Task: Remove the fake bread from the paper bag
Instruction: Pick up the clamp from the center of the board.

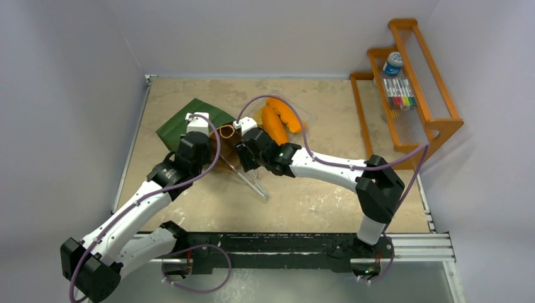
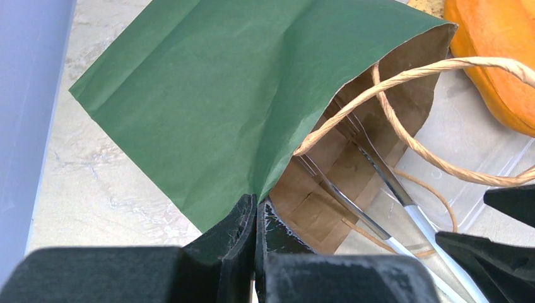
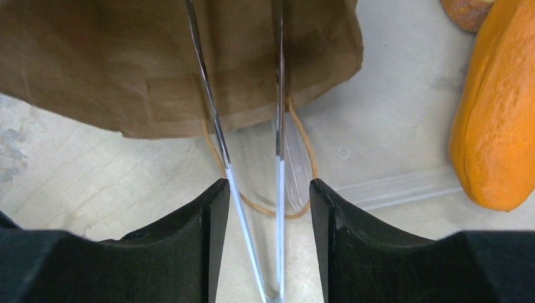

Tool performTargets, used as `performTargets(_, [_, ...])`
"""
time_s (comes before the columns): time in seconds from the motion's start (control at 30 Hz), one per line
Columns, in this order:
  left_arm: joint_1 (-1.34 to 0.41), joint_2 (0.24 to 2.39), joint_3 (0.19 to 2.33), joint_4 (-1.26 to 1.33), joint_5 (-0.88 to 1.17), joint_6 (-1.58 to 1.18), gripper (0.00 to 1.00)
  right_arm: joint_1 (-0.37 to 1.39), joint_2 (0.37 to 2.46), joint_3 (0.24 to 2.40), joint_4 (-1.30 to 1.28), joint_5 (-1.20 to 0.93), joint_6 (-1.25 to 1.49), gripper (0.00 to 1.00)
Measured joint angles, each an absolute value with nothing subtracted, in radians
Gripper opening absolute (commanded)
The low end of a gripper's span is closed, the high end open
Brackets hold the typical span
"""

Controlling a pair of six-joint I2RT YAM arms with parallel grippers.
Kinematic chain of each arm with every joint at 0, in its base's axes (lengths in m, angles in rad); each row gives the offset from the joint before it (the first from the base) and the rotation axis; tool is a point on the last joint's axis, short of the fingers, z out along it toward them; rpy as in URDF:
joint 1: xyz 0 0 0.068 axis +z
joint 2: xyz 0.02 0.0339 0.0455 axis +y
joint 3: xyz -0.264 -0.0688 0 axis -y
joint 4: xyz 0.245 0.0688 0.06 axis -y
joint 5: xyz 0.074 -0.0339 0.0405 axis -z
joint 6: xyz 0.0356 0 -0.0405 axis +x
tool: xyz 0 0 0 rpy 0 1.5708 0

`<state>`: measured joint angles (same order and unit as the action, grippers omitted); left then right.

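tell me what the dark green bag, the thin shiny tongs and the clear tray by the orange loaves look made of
Dark green bag: matte paper, brown kraft inside; it creases and folds sharply.
Thin shiny tongs: likely polished metal, given the mirror glint; the pale handle ends may be plastic.
Clear tray: thin glossy plastic, probably; the tabletop shows through it.

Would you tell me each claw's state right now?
Left claw: closed on the dark green paper bag.
Right claw: open, straddling the thin metal tongs.
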<state>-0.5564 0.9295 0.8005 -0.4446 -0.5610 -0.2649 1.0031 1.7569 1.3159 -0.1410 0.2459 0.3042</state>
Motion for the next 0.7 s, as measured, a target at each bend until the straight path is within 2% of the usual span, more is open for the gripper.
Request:
performTargets(0.4, [-0.556, 0.93, 0.798, -0.447, -0.553, -0.265, 0.0, 1.077, 1.674, 1.115, -0.105, 0.184, 0.322, 0.59])
performTargets(0.7, [-0.556, 0.93, 0.791, -0.45, -0.551, -0.265, 0.0, 1.105, 1.671, 1.047, -0.067, 0.19, 0.355, 0.63])
